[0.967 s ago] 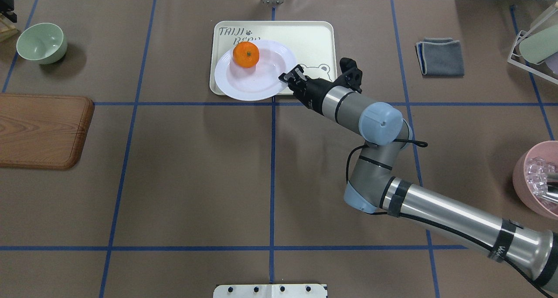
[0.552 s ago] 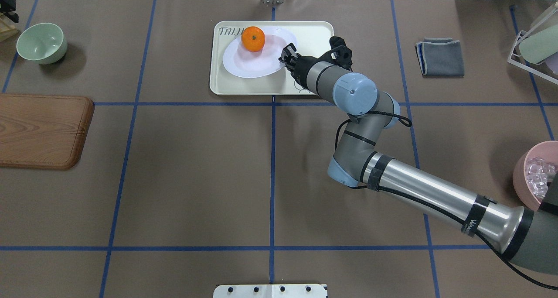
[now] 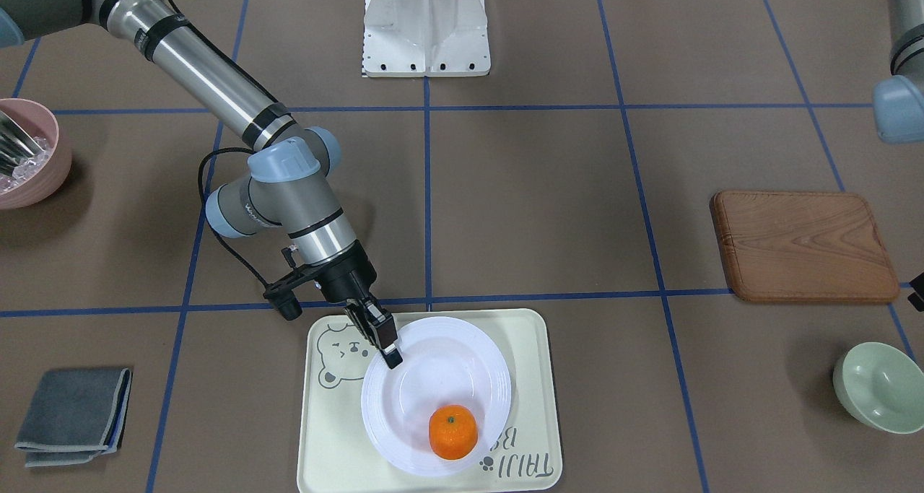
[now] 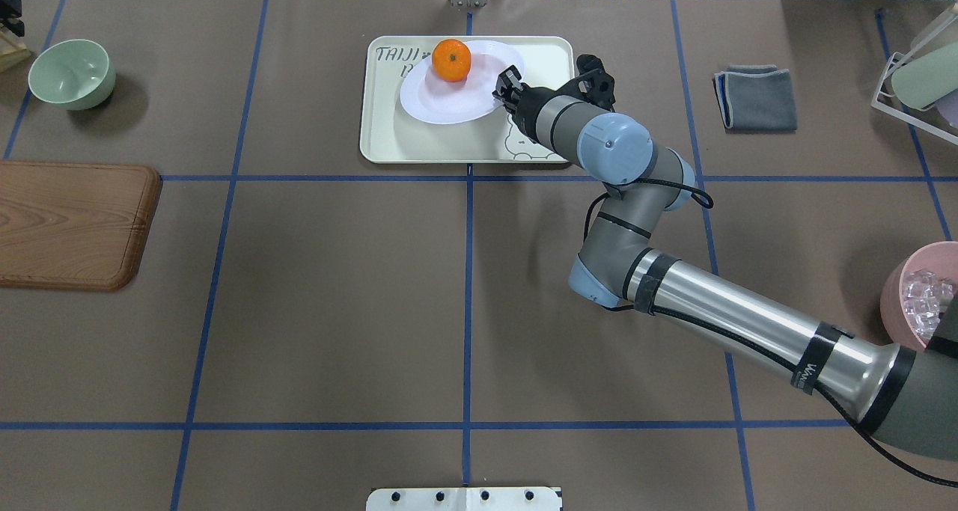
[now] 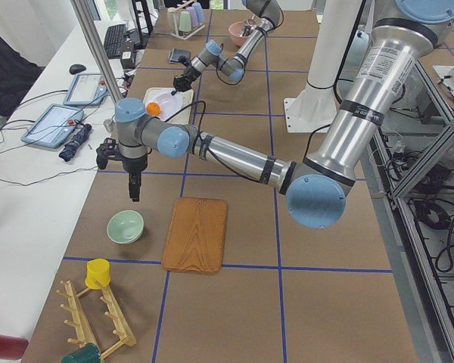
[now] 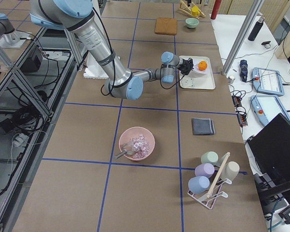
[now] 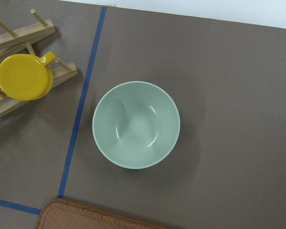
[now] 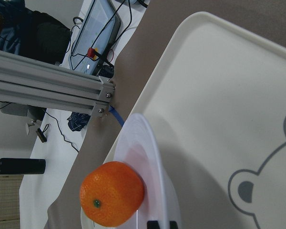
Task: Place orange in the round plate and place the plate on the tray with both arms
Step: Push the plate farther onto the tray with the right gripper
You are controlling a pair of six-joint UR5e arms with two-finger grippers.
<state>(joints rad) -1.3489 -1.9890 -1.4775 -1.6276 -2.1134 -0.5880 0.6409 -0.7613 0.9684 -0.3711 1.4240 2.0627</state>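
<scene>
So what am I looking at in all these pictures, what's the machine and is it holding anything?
It is a robot with two arms at a table; each ends in a two-finger gripper. Two pictures look down on the table, one from behind the robot and one facing it, two look from the table's ends, and two come from cameras on the wrists. The right gripper pinches the rim of a plate with an orange in it, over a tray. The left arm hangs above a green bowl. A wooden board, a grey cloth and a pink bowl also lie there.
</scene>
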